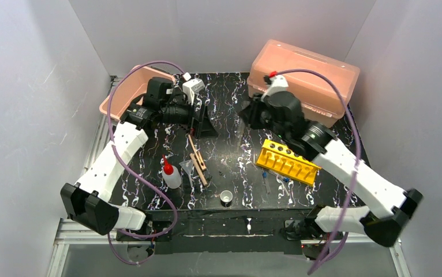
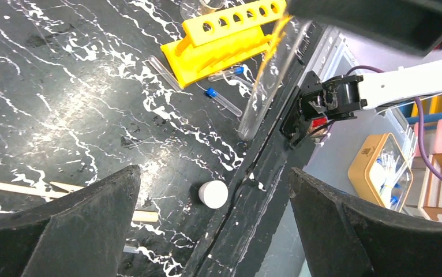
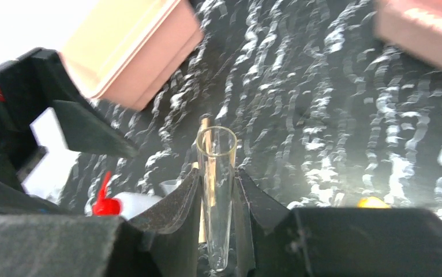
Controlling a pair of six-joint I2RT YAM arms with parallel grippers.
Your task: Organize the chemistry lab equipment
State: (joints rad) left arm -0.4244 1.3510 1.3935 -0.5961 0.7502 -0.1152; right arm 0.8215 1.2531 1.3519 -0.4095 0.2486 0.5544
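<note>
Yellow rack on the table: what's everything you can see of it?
The yellow rack looks like moulded plastic: a long block with a row of round holes along one edge and ribbed slots along the other. Its visible holes are empty. It sits at an angle on the black marbled table, right of centre. Blue-capped tubes lie beside its ribbed side; contact unclear.
</note>
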